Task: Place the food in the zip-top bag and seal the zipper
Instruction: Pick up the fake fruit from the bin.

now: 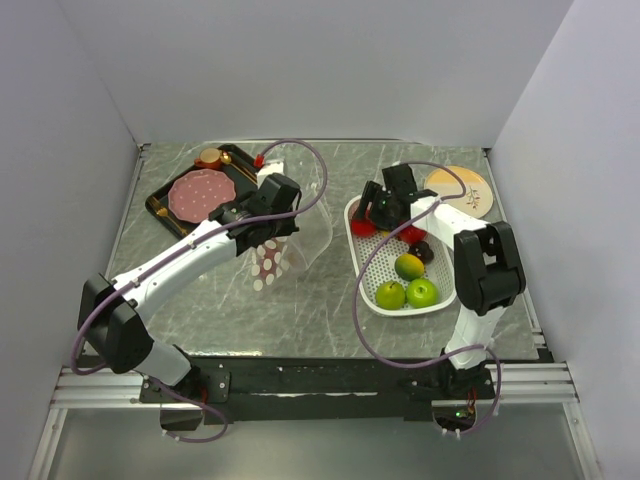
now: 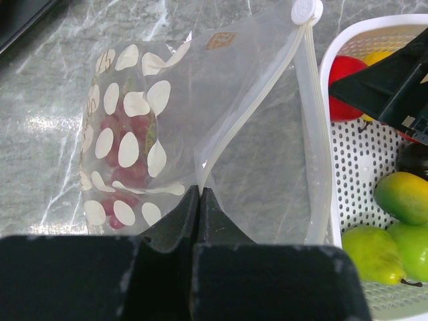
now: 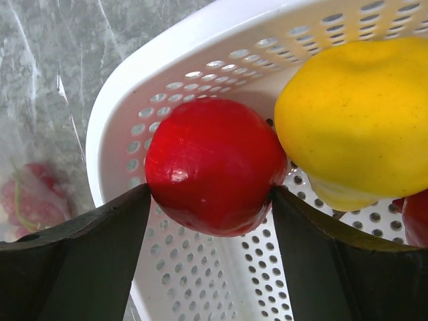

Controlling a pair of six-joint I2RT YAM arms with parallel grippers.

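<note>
The clear dotted zip-top bag (image 1: 300, 228) stands left of the white basket (image 1: 366, 287) with reddish grapes (image 2: 130, 144) inside. My left gripper (image 2: 199, 190) is shut on the bag's mouth edge by the white zipper (image 2: 242, 119), holding the mouth open; it also shows in the top view (image 1: 262, 222). My right gripper (image 3: 210, 192) is in the basket's far end, its fingers pressed on both sides of the red apple (image 3: 214, 164), with a yellow citrus (image 3: 354, 120) beside it. A green pear, a green apple, an orange-green fruit (image 1: 409, 266) and a dark plum (image 1: 423, 252) lie in the basket.
A black tray (image 1: 160, 200) at the back left holds a pink dotted plate (image 1: 200, 195) and a small brown piece (image 1: 210, 157). A wooden plate (image 1: 462, 190) lies at the back right. White walls enclose the table on three sides.
</note>
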